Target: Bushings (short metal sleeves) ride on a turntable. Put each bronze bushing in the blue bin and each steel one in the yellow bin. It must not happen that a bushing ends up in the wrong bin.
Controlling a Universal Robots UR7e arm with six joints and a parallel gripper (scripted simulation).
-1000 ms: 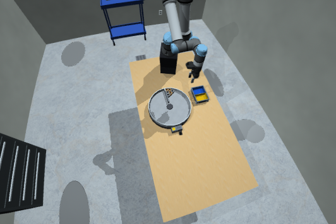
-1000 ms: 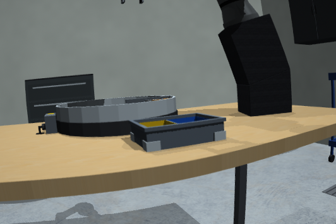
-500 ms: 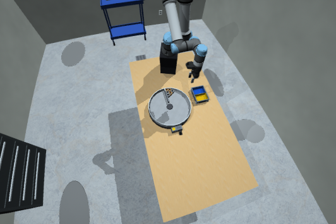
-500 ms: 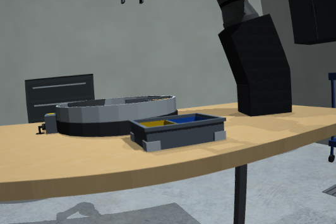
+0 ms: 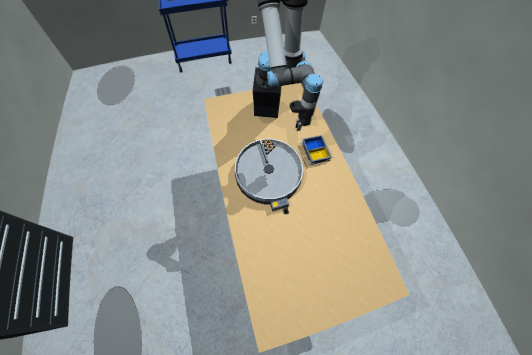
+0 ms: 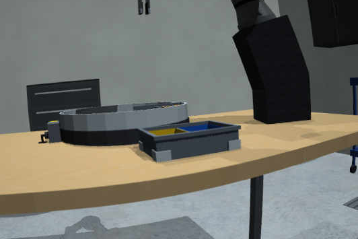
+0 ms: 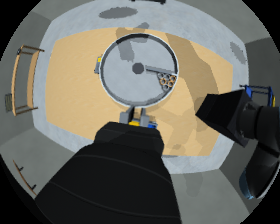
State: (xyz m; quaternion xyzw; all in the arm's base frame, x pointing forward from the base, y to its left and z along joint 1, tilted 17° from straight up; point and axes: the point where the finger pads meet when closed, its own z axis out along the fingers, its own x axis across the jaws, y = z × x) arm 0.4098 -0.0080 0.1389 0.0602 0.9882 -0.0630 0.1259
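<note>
Exterior view: at the upper middle of the frame, the hand (image 5: pixel 298 126) (image 6: pixel 144 13) (image 7: pixel 137 112) points downward, its two fingers slightly apart with a narrow gap and nothing gripped between them. It hangs well above the counter (image 5: pixel 320 240) (image 6: pixel 84 178) (image 7: pixel 71 75). In the top view it appears right of centre, above the two bins in the frame.

Those bins sit side by side in one dark case on the counter: the blue bin (image 5: pixel 314 143) (image 6: pixel 202 127) (image 7: pixel 152 126) is nearer the robot's black pedestal (image 5: pixel 266 102) (image 6: pixel 282 71) (image 7: pixel 223 112), and the yellow bin (image 5: pixel 319 155) (image 6: pixel 165 132) (image 7: pixel 134 123) adjoins it. In the wrist view both are partly hidden by the hand.

Just beside the case stands the round turntable (image 5: pixel 285 180) (image 6: pixel 118 122) (image 7: pixel 123 87). The bushings (image 5: pixel 268 146) (image 7: pixel 167 81) are clustered inside it near the rim, at the top of the turntable in the top view, against a straight gray bar (image 5: pixel 264 154) (image 7: pixel 159 71). Orange-brown and gray tones show among them, but they are too small to sort or count surely.

At the turntable's outer edge is a small gray box (image 5: pixel 280 204) (image 6: pixel 54 132) (image 7: pixel 98 65) with a yellow patch on top. Farther out, a blue cart (image 5: pixel 192 6) (image 6: pixel 354 81) (image 7: pixel 258 86) stands at the upper left of the top view.
</note>
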